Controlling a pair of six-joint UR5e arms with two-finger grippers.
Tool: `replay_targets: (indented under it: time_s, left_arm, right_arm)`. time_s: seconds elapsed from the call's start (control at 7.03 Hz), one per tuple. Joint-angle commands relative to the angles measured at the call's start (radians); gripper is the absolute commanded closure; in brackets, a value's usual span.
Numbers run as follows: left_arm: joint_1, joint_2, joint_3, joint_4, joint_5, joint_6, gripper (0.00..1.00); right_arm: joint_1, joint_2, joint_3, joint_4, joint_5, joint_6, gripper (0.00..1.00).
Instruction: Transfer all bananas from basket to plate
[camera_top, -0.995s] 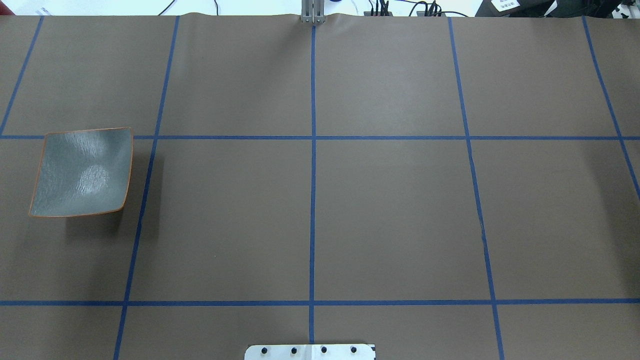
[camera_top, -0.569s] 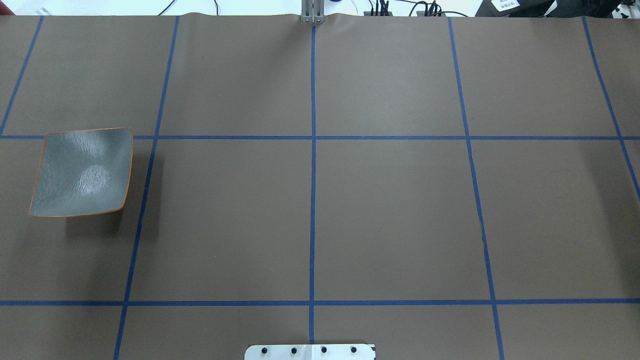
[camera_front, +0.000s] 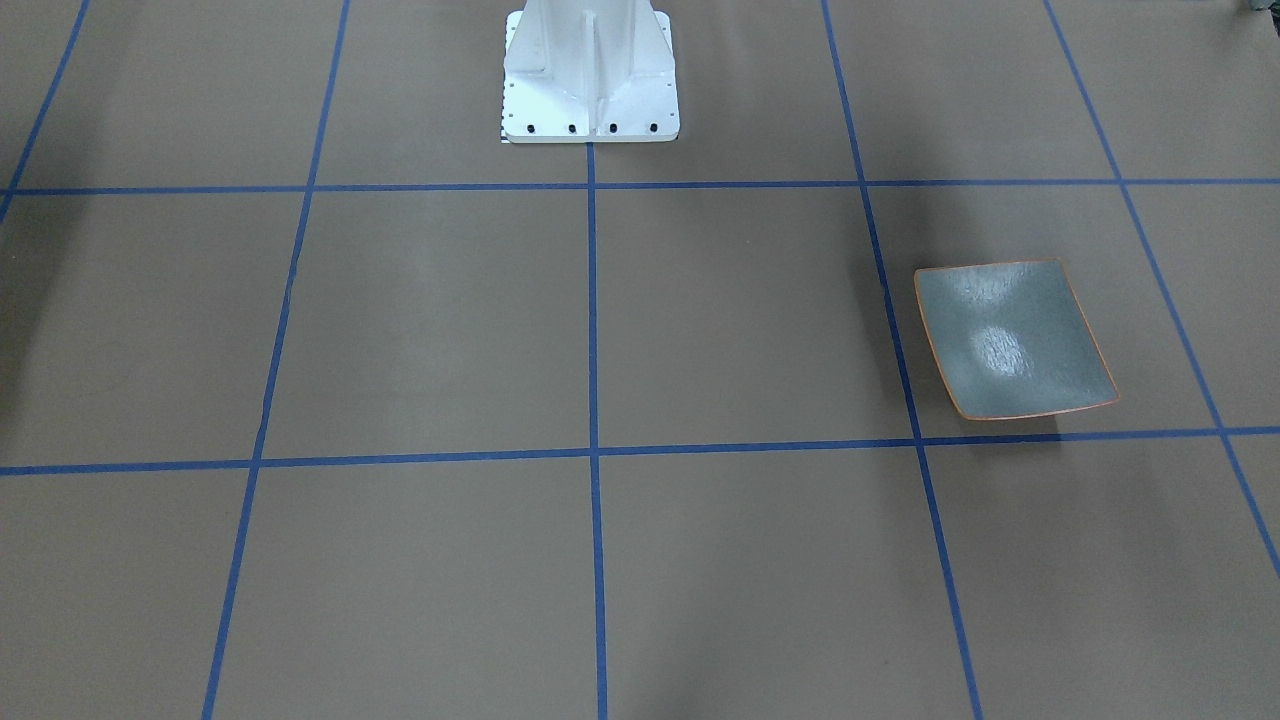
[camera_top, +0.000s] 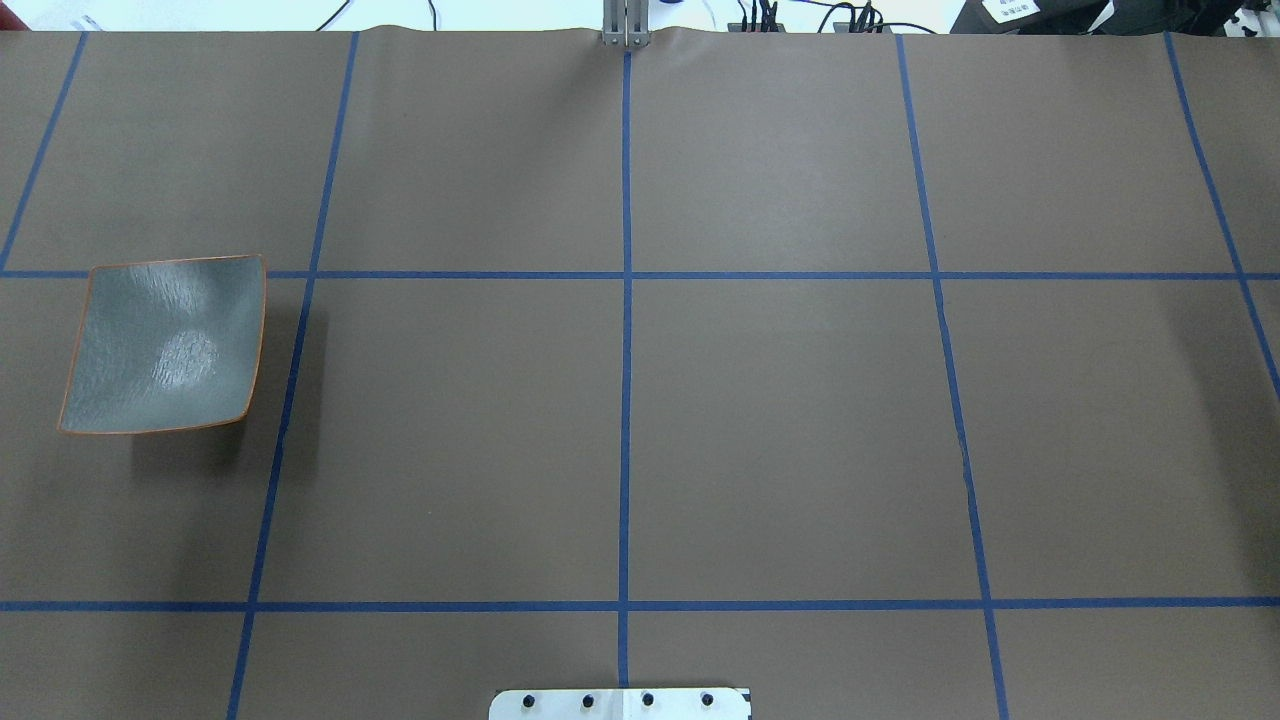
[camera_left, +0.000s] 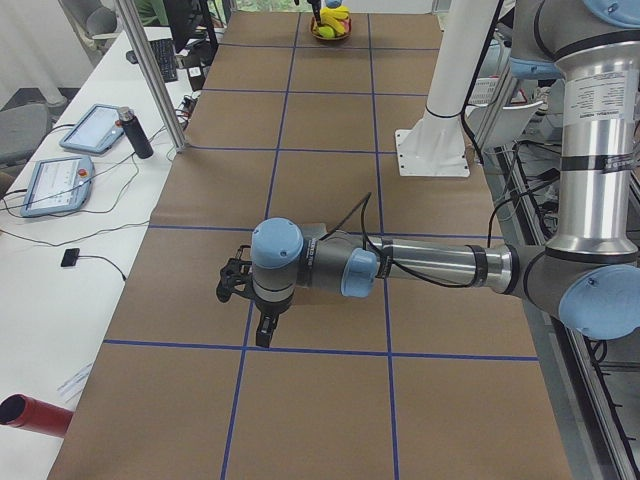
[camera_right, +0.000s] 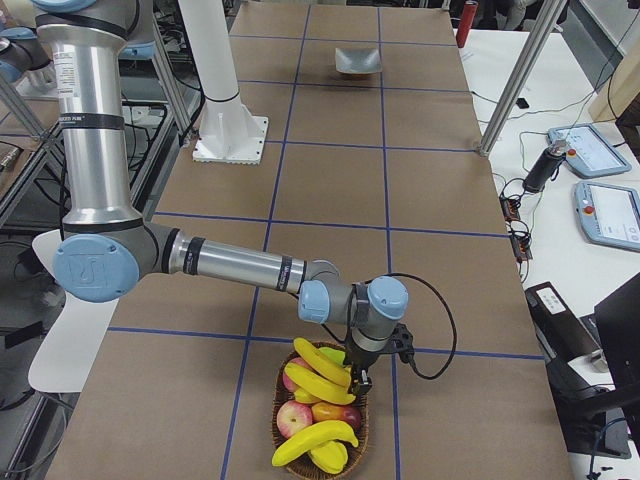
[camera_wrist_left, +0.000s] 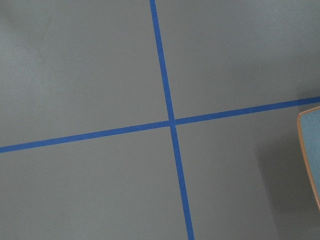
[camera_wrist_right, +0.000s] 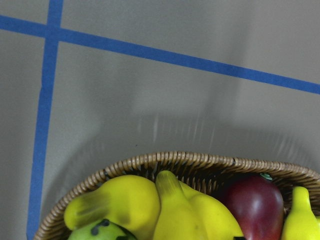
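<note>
The bananas (camera_right: 322, 366) all lie in the wicker basket (camera_wrist_right: 200, 161) at the end of the worktop (camera_top: 780, 420) on the robot's right. They are piled over red apples (camera_wrist_right: 255, 205), so their curved backs sit highest and can be taken from above without stirring the fruit beneath. None is on the plate (camera_top: 165, 345), which sits bare at the opposite end, on the robot's left, well apart from the basket. I judge the transfer not yet begun.

The right pincer (camera_right: 358, 378) points down over one edge of the basket, just above or touching the topmost banana. The side view is too coarse to say which, but its jaws are partly open. Its wrist camera takes in the basket rim and the banana ends below it, which suits lining up a first pick.

The left pincer (camera_left: 263, 330) hangs high over the worktop beside the plate, not over it. Its wrist camera shows a crossing of blue tape lines (camera_wrist_left: 170, 122) with only the plate's orange-rimmed edge at the right border. Its jaws' state cannot be told. Placed so, it leaves the dish open for a drop. I judge it also stands ready to take a banana passed across, since basket and plate lie so far apart that one arm may not span both.
</note>
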Motion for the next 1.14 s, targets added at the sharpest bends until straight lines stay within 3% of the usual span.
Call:
replay_targets:
  time_s: [0.0, 0.14, 0.57, 0.71, 1.0]
  left_arm:
    - [0.000, 0.000, 0.001, -0.003, 0.000, 0.001, 0.00]
    - [0.000, 0.000, 0.001, -0.003, 0.000, 0.001, 0.00]
    - [0.000, 0.000, 0.001, -0.003, 0.000, 0.000, 0.00]
    - [0.000, 0.000, 0.001, -0.003, 0.000, 0.000, 0.00]
    - [0.000, 0.000, 0.001, -0.003, 0.000, 0.000, 0.00]
  right_arm:
    - [-0.002, -0.002, -0.002, -0.001, 0.001, 0.000, 0.26]
    - [-0.001, -0.002, -0.002, -0.001, 0.002, 0.000, 0.26]
    - [-0.001, 0.002, -0.002, -0.010, 0.001, 0.000, 0.52]
    - [-0.002, 0.008, 0.000, -0.018, 0.001, 0.000, 0.53]
    - [-0.002, 0.008, -0.002, -0.018, 0.001, 0.000, 0.69]
